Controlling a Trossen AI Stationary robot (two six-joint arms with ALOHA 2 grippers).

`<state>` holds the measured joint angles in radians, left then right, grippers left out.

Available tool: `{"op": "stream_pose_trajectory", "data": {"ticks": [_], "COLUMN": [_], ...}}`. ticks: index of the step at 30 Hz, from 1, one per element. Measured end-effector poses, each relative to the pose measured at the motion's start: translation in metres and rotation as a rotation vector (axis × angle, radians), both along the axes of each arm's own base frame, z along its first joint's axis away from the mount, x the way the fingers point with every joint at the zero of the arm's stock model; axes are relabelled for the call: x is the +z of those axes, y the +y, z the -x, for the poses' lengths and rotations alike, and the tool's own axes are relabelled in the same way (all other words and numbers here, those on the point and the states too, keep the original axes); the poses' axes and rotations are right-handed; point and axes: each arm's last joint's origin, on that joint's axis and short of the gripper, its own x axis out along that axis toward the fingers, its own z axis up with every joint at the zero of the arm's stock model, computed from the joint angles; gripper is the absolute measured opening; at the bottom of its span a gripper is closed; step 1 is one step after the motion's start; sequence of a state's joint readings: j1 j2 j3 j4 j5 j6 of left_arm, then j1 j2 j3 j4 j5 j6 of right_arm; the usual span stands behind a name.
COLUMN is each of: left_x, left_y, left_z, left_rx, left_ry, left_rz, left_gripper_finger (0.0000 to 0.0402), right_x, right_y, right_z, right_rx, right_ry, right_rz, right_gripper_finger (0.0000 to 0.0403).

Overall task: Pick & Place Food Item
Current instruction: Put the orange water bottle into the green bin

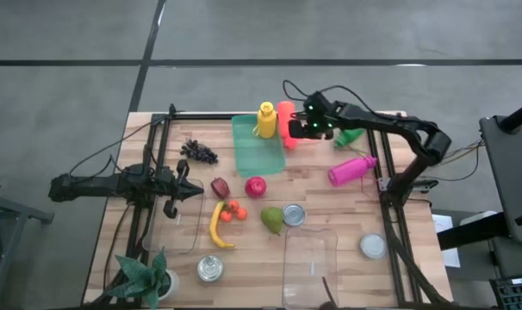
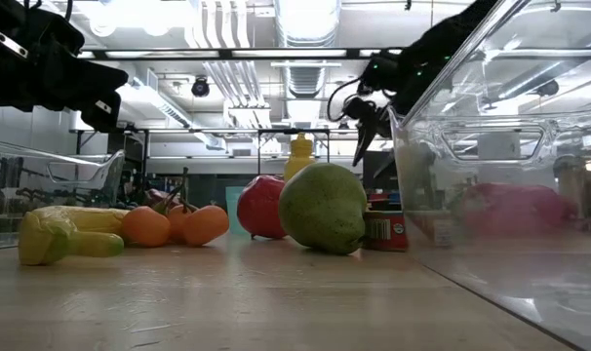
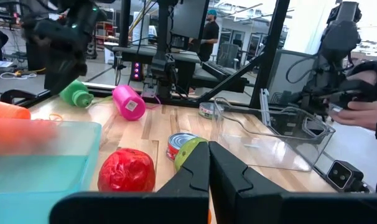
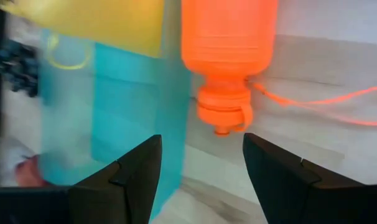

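wooden table [image 1: 330,215] crowded with food under ceiling lights; right gripper [image 4: 201,168] parted, empty, by orange bottle [image 4: 229,50].

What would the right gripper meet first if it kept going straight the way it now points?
Probably the orange bottle: the right gripper has its fingers open and the bottle's cap sits in line between them, just beside the teal tray. How far ahead it lies is unclear.

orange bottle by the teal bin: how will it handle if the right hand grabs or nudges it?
The orange bottle lies on its side, round-bodied, so it probably rolls if nudged. It looks like smooth plastic, likely slippery. The right hand, open, faces its cap end; the narrow neck may suit a grip.
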<state>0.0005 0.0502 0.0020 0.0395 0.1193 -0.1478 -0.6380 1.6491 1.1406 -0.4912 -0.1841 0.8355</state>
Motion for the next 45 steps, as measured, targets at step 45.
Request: {"op": "stream_pose_trajectory", "data": {"ticks": [45], "left_x": [0.0], "left_y": [0.0], "left_z": [0.0], "left_rx": [0.0], "left_ry": [0.0], "left_rz": [0.0], "left_gripper_finger": [0.0001], "right_x": [-0.031], "right_y": [0.028], "right_z": [-0.027], "right_rx": [-0.106], "right_ry": [0.051], "right_rz": [0.021], "right_gripper_finger": [0.0221]}}
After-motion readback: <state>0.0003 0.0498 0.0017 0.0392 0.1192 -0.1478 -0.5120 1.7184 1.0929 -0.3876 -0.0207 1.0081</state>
